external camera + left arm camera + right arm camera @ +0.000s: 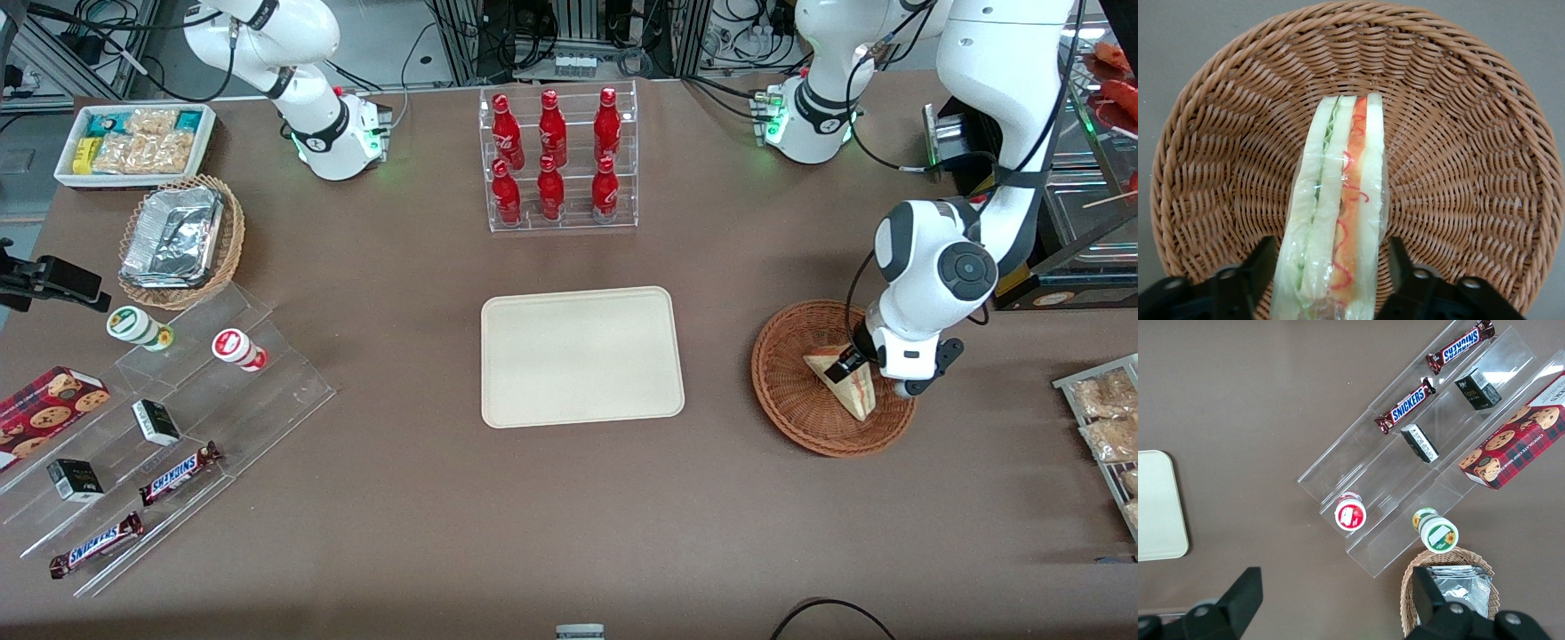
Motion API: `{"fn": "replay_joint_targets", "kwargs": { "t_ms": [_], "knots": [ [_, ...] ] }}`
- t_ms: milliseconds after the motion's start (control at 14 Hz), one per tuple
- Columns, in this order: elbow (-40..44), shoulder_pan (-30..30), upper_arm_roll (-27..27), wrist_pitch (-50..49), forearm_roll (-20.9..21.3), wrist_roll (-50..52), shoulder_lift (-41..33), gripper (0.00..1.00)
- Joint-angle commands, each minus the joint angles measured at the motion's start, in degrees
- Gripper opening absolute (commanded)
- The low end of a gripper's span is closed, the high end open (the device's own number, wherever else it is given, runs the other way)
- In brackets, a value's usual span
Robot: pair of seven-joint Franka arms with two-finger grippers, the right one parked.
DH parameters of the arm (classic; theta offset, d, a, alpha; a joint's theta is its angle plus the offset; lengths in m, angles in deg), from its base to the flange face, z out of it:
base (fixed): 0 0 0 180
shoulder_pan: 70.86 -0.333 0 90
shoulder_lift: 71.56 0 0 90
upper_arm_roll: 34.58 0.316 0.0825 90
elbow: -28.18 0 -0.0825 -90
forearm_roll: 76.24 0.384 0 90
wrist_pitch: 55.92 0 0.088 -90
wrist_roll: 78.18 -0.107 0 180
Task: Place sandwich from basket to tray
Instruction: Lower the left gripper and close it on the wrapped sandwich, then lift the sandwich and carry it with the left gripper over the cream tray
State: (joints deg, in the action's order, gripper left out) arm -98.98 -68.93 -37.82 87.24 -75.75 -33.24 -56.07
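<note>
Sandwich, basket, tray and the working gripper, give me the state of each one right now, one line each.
sandwich: standing on edge in the basket, wrapped, between the gripper fingers.
basket: upright on the table, holding only the sandwich.
tray: flat on the table, nothing on it.
gripper: down in the basket, open, straddling the sandwich.

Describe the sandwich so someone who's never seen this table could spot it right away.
Find the round reddish-brown basket toward the working arm's end of the table, beside the cream tray. The sandwich lies in it, the pincer open astride it. It is a clear-wrapped pale bread wedge with red and green filling.
</note>
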Motion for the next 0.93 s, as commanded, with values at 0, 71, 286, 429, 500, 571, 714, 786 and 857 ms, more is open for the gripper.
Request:
{"fn": "replay_joint_targets", "kwargs": {
  "t_ms": [0,71,286,429,500,571,714,786,857],
  "knots": [
    [-0.29,-0.43,-0.28,0.19,0.57,0.33,-0.29,0.0],
    [-0.29,-0.43,-0.28,0.02,0.65,0.15,-0.37,0.0],
    [0.67,-0.25,-0.28,-4.27,2.31,-2.82,-2.21,0.0],
    [4.69,0.18,-0.45,-11.02,2.5,-4.59,-3.01,0.0],
    [8.03,0.36,-0.72,-15.85,2.41,-4.85,-2.84,0.0],
    [11.45,0.45,-1.24,-20.33,2.5,-4.94,-2.66,0.0],
    [16.56,0.89,-2.56,-26.42,2.5,-5.03,-2.4,0.0],
    [17.63,1.41,-2.74,-27.14,2.5,-5.03,-2.05,0.0],
    [18.25,2.46,-2.74,-27.14,2.41,-5.03,-1.78,0.0]
  ]
}}
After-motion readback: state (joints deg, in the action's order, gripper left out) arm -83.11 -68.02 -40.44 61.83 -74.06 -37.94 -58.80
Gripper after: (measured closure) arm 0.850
